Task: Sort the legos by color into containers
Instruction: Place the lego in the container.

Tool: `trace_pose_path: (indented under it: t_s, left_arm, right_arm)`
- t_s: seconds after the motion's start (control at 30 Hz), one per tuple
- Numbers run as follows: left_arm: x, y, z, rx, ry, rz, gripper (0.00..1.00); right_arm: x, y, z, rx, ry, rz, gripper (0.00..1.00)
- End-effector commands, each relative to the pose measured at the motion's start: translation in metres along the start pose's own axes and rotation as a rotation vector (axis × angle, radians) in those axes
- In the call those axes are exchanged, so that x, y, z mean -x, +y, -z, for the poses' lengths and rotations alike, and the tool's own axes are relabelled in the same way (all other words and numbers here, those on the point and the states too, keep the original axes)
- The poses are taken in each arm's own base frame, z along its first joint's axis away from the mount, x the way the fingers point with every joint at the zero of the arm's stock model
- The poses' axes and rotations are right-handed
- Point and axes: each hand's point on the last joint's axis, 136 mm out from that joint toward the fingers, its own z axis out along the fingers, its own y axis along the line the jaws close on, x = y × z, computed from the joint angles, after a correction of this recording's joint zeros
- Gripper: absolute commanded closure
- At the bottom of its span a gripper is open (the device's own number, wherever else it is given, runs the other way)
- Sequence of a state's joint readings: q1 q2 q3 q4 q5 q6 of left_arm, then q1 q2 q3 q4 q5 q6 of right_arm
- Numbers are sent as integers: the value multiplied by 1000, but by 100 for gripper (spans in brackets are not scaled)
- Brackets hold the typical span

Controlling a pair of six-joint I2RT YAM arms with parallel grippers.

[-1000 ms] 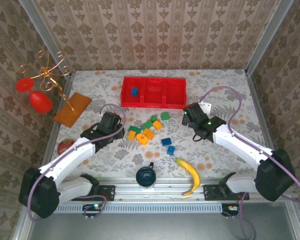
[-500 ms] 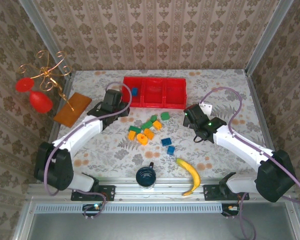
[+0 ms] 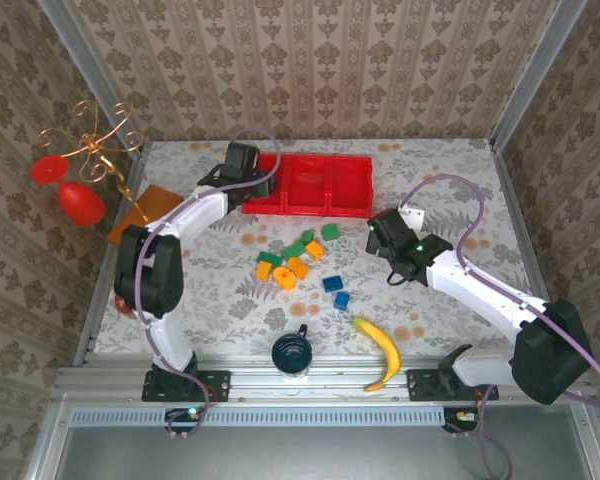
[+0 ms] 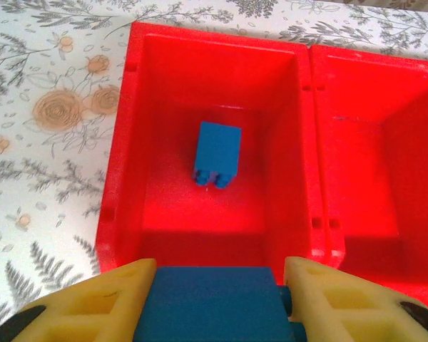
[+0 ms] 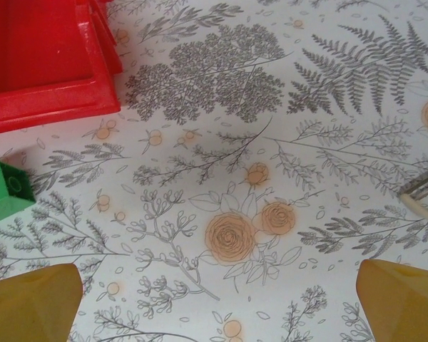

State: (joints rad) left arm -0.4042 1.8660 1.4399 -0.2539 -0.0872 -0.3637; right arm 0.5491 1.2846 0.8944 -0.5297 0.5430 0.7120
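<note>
Found the left gripper (image 4: 214, 303) clamped on a blue brick (image 4: 212, 292), with yellow fingers (image 4: 93, 306) pressed against two opposite sides. Located this held brick above the near rim of the red tray (image 4: 121, 171), at the left compartment. Recorded a second blue brick (image 4: 217, 153) lying on that compartment's floor, apart from every wall. Confirmed from the top camera: left gripper (image 3: 242, 160) at the far left end of the tray (image 3: 320, 210), arm stretched across the table's left side.

Found the right gripper (image 5: 215, 303) spread wide, with only the floral tablecloth (image 5: 228, 178) between its fingertips. Noted one green brick (image 5: 7, 191) on the cloth just left of it, near the tray's near right corner.

Logged loose pieces on the cloth nearer than the tray:
- green bricks (image 3: 298, 248) and orange-yellow bricks (image 3: 285, 278), in a loose cluster
- two blue bricks (image 3: 332, 283), just right of and nearer than that cluster

Observed also a banana (image 3: 380, 352) and a dark blue cup (image 3: 292, 353) by the near edge, and an orange-brown board (image 3: 140, 215) at far left.
</note>
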Motion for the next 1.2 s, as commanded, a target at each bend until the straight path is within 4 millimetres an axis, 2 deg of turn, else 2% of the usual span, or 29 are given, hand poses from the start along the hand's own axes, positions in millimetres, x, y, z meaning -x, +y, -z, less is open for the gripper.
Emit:
trace_pose_path:
  t_s: [0.0, 0.17, 0.4, 0.5, 0.57, 0.73, 0.9, 1.1, 1.17]
  left_arm:
    - [8, -1, -11, 1, 19, -38, 77]
    - [9, 1, -28, 19, 40, -39, 73]
    - [9, 7, -43, 39, 54, -33, 68]
    - [9, 7, -45, 43, 55, -34, 58]
    - [11, 7, -43, 40, 52, -30, 52]
    - [18, 3, -32, 22, 26, -16, 40]
    - [24, 0, -18, 1, 6, 1, 34]
    - [32, -4, 16, -37, -52, 30, 30]
    - [33, -3, 31, -48, -77, 45, 27]
  right_arm:
    - [-11, 6, -5, 29, 31, -17, 0]
    - [-19, 23, -8, 96, 65, -10, 0]
    - [-23, 52, -8, 165, 87, 34, 0]
    - [-22, 64, -4, 198, 87, 53, 0]
    - [-29, 72, -7, 204, 106, 85, 0]
    - [-34, 95, 3, 269, 114, 141, 0]
    - [-39, 122, 15, 351, 141, 200, 5]
    - [-47, 150, 29, 430, 172, 263, 10]
    - [-51, 158, 31, 455, 196, 279, 15]
